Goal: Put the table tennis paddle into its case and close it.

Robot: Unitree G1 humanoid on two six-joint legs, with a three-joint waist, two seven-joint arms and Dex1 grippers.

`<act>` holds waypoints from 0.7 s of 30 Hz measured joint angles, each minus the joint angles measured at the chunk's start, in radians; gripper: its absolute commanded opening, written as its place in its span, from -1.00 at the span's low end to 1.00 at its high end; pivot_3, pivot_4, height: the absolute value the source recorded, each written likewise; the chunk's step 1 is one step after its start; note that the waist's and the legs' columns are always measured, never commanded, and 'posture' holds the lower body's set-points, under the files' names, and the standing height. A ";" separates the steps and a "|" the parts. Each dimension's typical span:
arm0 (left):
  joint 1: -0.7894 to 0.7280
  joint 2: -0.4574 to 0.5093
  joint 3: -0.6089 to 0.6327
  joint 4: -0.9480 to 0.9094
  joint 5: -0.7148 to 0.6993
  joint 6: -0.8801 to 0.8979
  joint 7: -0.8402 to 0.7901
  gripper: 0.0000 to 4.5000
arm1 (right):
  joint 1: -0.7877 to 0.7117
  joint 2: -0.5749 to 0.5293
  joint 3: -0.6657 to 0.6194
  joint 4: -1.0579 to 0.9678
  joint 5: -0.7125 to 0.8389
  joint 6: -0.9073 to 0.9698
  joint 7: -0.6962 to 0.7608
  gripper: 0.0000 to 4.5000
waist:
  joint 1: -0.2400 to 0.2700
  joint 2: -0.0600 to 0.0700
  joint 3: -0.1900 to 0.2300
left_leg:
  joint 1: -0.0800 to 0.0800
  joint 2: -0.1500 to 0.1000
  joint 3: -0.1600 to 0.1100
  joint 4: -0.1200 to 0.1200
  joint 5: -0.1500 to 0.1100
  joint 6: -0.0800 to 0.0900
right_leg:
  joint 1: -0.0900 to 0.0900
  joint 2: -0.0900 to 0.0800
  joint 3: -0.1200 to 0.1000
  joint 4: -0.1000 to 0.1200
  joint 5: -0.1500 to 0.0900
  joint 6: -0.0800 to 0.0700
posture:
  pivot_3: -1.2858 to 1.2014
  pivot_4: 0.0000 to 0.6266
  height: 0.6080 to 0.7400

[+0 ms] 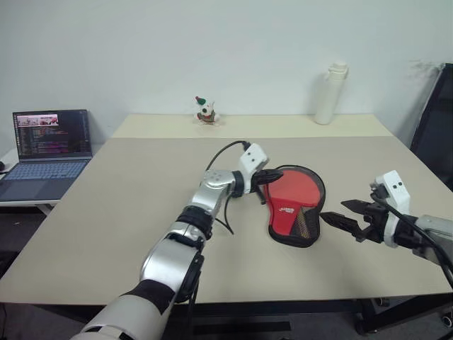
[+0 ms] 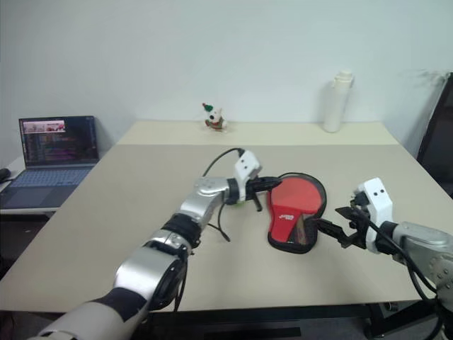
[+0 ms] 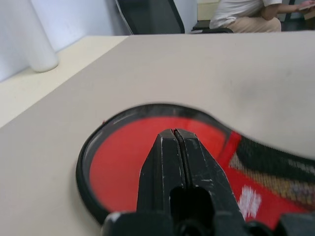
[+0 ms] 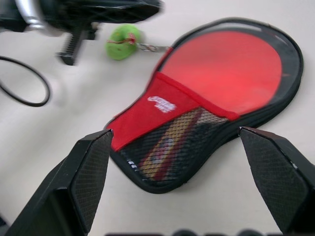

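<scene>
Stretching across most of the room, the pale desk point(image 1: 127, 212) carries everything here. On a low side table by its left edge sits an open laptop point(image 1: 48, 152), screen lit. At the desk's far edge stand a white bottle point(image 1: 330, 93) and, further left, a small figurine point(image 1: 205, 110). Near the middle of the desk lies the case point(image 1: 306, 230), flat, lid down, its black zip rim ringing the red inside. The table tennis paddle point(image 4: 231, 69) lies in it, red face up, the striped handle tucked under the mesh panel. The left pincer point(image 1: 274, 176) hovers over the case's round end, its black fingers pressed together on nothing. The right pincer point(image 1: 340, 216) waits by the handle end, fingers spread wide and empty. A small green charm point(image 4: 122, 42) rests on the desk beside the case, linked to it by a short chain.
</scene>
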 measured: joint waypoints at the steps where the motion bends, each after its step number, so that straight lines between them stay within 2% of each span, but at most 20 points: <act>1: 0.029 0.021 0.004 -0.030 -0.007 0.016 -0.016 -0.98 | -0.012 0.003 0.019 0.033 -0.022 -0.015 -0.005 1.00 | -0.002 0.000 0.000 | 0.000 0.000 0.000 0.000 0.000 0.000 | 0.000 0.000 0.000 0.000 0.000 0.000 | 0.03 -0.52 1.00; 9: 0.261 0.192 0.033 -0.381 -0.047 0.193 -0.054 -0.98 | -0.122 0.061 0.190 0.347 -0.227 -0.164 -0.013 1.00 | 0.000 0.000 0.000 | 0.000 0.003 -0.001 0.000 0.000 0.000 | 0.000 -0.001 0.001 0.000 0.000 0.000 | 0.03 -0.52 1.00; 15: 0.353 0.218 0.047 -0.551 -0.065 0.290 -0.025 -0.98 | -0.178 0.121 0.254 0.501 -0.308 -0.237 0.022 1.00 | 0.003 0.000 0.000 | -0.001 0.001 0.000 0.001 0.000 0.000 | 0.000 -0.003 0.001 0.000 0.001 0.000 | 0.03 -0.52 1.00; 21: 0.372 0.220 0.047 -0.613 -0.078 0.328 0.002 -0.98 | -0.190 0.147 0.284 0.562 -0.352 -0.270 0.060 1.00 | 0.001 0.000 0.000 | 0.000 0.002 0.000 0.001 0.000 0.000 | 0.000 -0.003 0.001 0.001 0.001 0.000 | 0.03 -0.52 1.00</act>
